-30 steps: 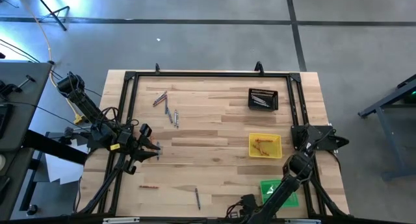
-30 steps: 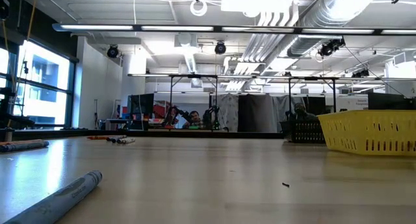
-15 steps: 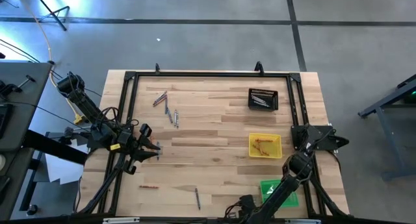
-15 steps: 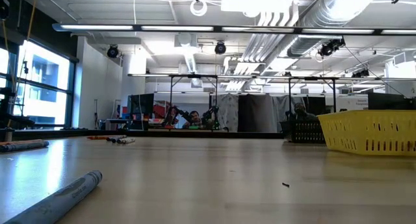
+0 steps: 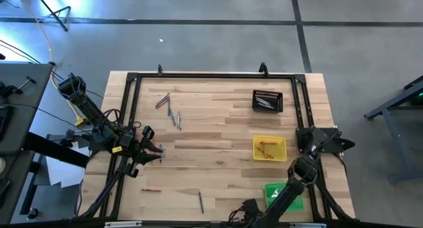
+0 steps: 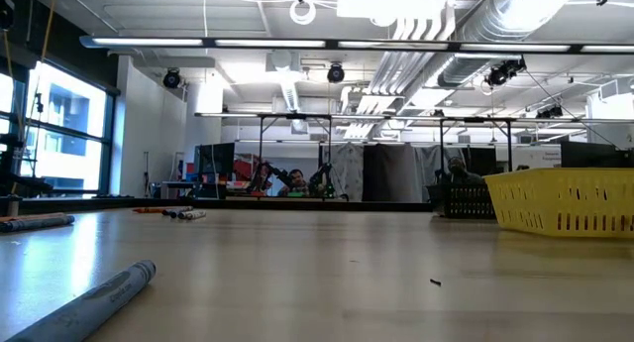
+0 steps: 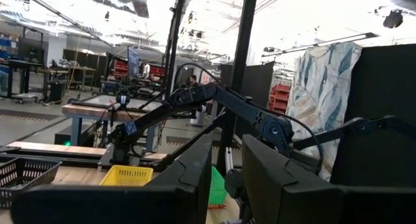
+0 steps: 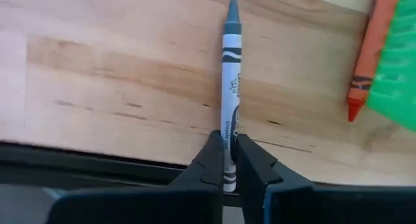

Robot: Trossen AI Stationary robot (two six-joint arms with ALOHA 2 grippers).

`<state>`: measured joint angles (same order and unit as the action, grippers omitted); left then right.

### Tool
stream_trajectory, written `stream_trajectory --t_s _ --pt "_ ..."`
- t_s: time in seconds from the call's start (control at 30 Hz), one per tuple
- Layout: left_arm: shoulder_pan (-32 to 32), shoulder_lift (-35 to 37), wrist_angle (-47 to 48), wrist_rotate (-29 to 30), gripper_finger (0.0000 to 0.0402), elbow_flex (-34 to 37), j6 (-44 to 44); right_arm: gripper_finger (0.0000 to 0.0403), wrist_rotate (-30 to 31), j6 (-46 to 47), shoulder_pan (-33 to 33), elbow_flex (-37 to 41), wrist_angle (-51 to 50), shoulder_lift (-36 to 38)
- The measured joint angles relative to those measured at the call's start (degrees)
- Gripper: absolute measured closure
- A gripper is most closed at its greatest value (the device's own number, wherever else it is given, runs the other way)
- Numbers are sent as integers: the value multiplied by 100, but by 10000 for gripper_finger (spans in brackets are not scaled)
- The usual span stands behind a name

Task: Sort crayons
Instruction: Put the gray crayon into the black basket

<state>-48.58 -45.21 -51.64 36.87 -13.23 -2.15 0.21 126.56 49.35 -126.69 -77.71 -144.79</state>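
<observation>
Crayon (image 8: 231, 94): grey, paper-wrapped, pointed tip, pinched by right hand (image 8: 227, 160).

- Your high view looks straight down on the whole table (image 5: 218, 132).
- Your low view sits at tabletop level, facing the room; it shares the yellow tray (image 6: 570, 198) with the high view.
- Your wrist views look forward past their own fingers.

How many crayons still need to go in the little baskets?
Some are sorted: orange-red crayons lie in the yellow tray and grey ones in the black tray. The right gripper is shut on a grey crayon beside the green tray. Left: the far cluster, two near the front edge, and an orange one by the green tray.
</observation>
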Motion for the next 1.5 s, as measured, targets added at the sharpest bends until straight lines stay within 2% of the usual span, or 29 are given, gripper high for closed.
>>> stream_trajectory --t_s 0.3,0.57,0.67,0.87,1.13,1.37,1.5 --pt "-1 -1 2 1 328 0 0 399 54 -365 -51 -145 -260 -26" --pt "0 -1 1 1 328 0 0 400 445 -471 -71 -825 -860 -58" --pt "0 -2 0 1 328 0 0 400 598 -600 -74 -728 -720 153" --pt "-2 0 -2 -1 328 0 2 400 969 -1009 -201 -713 -1226 529" --pt "-1 0 -4 1 328 0 2 400 1945 -2679 -700 -619 -1224 1114" --pt "-1 0 -4 1 328 0 3 400 2384 -4845 -1473 -593 -1219 1411" --pt "0 0 -2 1 328 0 58 400 2745 -5628 -2075 -90 -1216 1847"
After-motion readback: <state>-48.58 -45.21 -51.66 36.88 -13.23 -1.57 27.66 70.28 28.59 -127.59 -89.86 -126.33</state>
